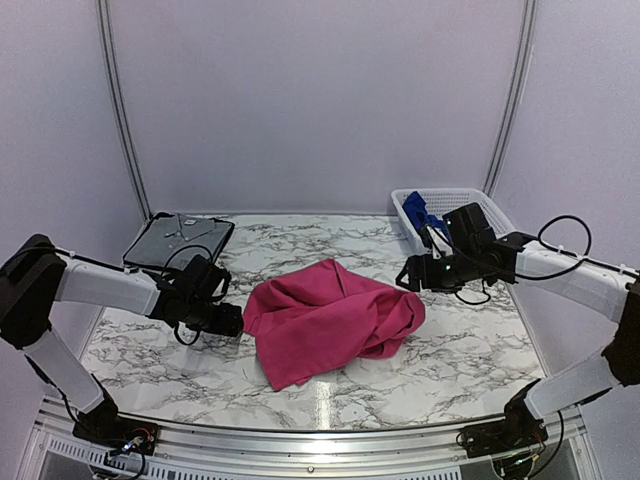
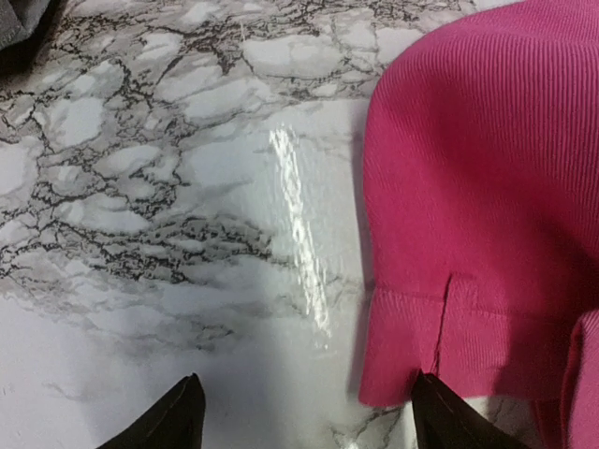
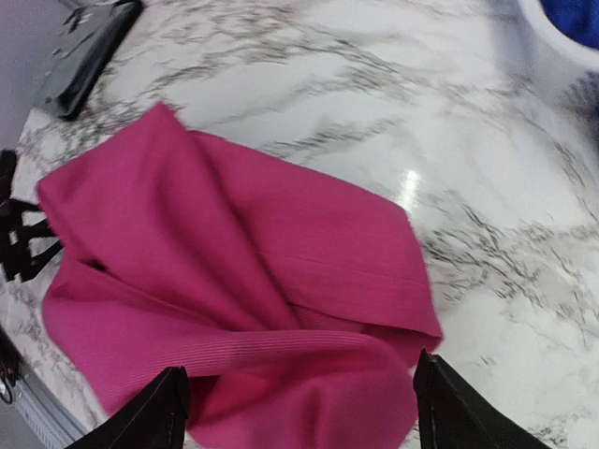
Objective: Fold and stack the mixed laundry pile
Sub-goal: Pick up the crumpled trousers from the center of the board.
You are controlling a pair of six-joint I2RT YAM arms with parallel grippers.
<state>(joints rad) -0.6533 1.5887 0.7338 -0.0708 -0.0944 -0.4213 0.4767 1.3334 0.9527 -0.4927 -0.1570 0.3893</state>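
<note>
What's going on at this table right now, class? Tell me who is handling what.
Two robot arms are working on a laundry pile. The pink garment lies crumpled mid-table, not yet folded. The left gripper is open and low beside the garment's left edge. The right gripper is open above its right side, holding nothing. The blue garment sits in the basket at the back right, with neither gripper on it.
</note>
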